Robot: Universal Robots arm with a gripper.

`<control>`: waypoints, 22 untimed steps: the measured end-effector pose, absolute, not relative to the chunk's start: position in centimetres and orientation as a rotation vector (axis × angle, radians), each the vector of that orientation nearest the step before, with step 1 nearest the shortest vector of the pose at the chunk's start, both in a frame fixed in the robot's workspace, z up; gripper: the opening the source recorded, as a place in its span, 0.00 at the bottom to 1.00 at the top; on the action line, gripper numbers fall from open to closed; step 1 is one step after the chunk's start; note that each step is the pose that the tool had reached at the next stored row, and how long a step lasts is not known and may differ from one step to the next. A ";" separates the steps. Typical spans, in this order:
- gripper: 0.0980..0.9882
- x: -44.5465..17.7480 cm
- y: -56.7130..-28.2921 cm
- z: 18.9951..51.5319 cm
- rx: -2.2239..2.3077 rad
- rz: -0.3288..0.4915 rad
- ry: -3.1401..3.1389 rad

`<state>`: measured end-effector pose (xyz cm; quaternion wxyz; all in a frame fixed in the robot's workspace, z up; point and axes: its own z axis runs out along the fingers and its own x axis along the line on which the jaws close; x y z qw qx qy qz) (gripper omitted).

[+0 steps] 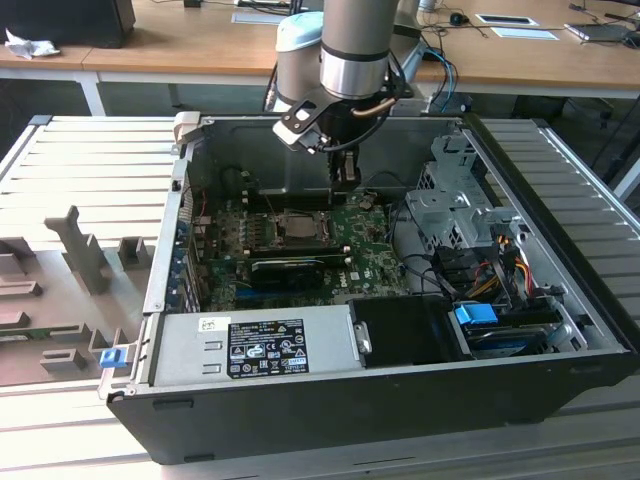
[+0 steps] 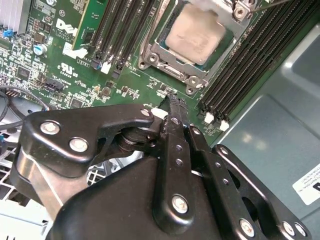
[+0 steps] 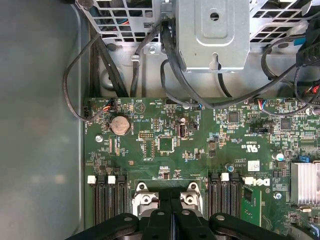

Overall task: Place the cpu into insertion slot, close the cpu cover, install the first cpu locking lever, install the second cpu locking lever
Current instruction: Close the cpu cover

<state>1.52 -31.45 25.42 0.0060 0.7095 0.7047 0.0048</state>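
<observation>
Cpu [image 2: 197, 32] sitting in the insertion slot [image 2: 150, 56], claw parked next to it

Claw [image 2: 172, 102] is clenched shut on nothing, tips pinched together just beside the slot's corner; the cpu lies flat straight ahead of them.

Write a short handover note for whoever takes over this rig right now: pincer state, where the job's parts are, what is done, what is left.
Pincer: shut and empty, hanging over the green board beside the insertion slot.
Cpu: lying flat in the slot, pale face up.
Done: cpu placed.
Left: I cannot tell whether the cpu cover is down or whether either locking lever is latched, so count the cover and both levers as unconfirmed.
</observation>
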 end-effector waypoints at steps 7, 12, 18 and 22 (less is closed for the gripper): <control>0.01 0.7 -31.5 25.0 2.218 0.018 2.210; 0.01 0.0 -31.5 23.9 2.181 0.024 2.252; 0.01 -1.8 -31.5 23.3 2.160 0.023 2.274; 0.01 -2.7 -31.5 22.8 2.148 0.023 2.286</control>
